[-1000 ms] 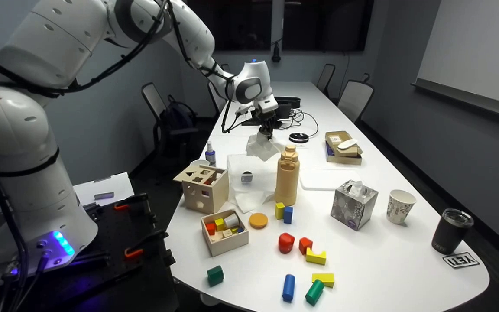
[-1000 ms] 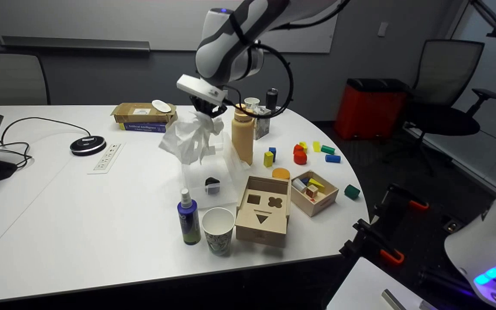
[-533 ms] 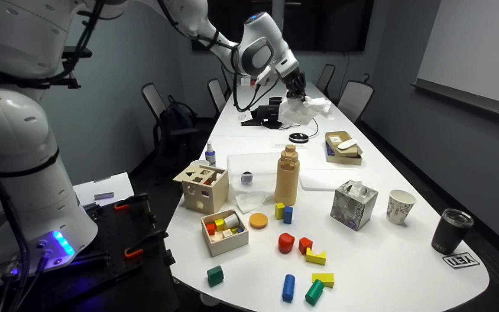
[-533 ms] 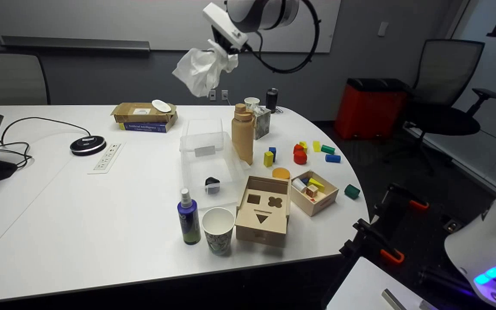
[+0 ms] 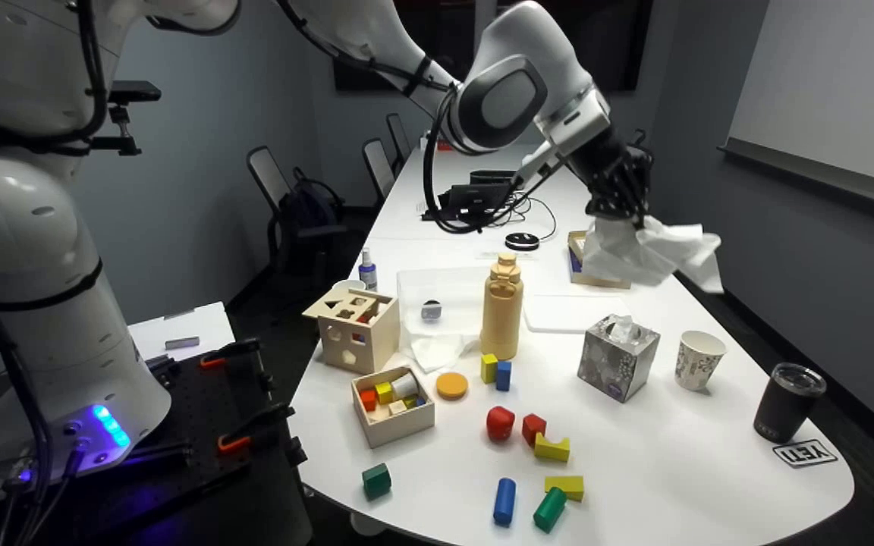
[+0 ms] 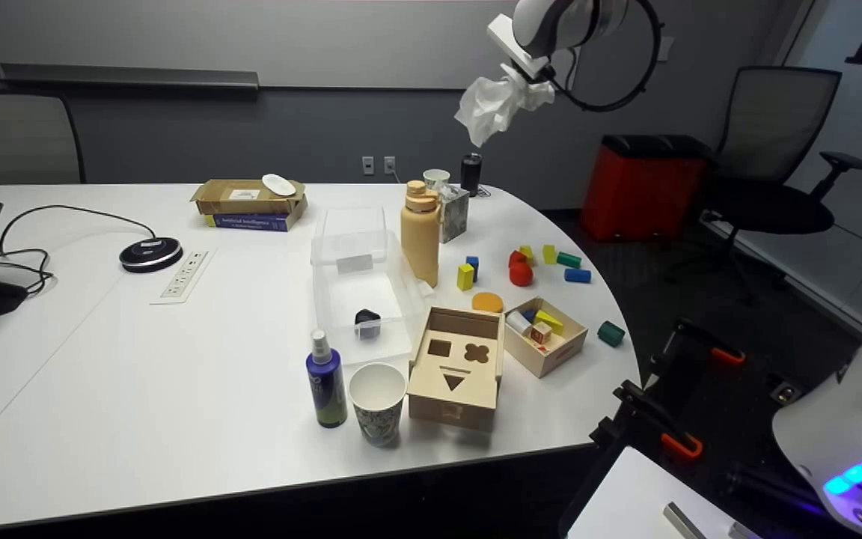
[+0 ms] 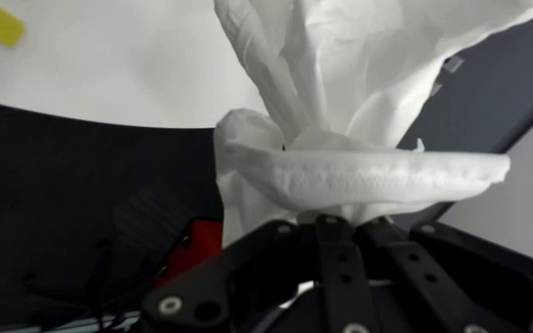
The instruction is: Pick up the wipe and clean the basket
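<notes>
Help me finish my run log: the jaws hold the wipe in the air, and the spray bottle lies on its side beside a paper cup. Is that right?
Not quite: the spray bottle stands upright, as both exterior views show. It is beside a paper cup, and the jaws do hold the wipe in the air.

In an exterior view, toward four o'clock, a sticker [image 5: 805,453] flat on the table [image 5: 680,478], just beside the black tumbler [image 5: 788,403], reads "YETI". In an exterior view, between nine and ten o'clock, the blue spine of a book [image 6: 248,222] reads "Artificial Intelligence", with a line below too small to read. The white label [image 6: 244,195] on the cardboard box [image 6: 270,203], at the book's twelve o'clock, is also too small to read.
</notes>
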`<state>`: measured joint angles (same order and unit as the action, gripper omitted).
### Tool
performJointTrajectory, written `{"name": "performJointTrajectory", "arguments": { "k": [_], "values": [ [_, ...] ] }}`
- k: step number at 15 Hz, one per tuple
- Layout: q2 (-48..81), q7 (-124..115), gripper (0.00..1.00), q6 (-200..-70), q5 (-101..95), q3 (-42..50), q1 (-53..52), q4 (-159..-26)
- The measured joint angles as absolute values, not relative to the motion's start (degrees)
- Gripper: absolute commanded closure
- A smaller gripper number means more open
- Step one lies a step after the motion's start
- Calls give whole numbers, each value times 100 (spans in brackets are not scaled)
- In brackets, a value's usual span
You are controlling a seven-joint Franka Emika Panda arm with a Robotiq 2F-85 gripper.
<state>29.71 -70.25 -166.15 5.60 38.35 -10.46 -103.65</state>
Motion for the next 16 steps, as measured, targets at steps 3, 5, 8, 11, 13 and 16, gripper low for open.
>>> {"name": "performJointTrajectory", "arguments": {
  "k": [3,5,8,11,13,16],
  "values": [
    [3377,-7024,99,-16394,559,3796,-721,-10586],
    [3661,-7024,99,-16400,561,3487,-465,-10605],
    [4067,-7025,99,-16406,612,3006,-181,-10475],
    [4558,-7035,99,-16393,650,2691,21,-10009],
    [4902,-7123,99,-16369,701,2596,97,-9592],
    [5334,-7252,66,-16187,738,2578,139,-8941]
  ]
}}
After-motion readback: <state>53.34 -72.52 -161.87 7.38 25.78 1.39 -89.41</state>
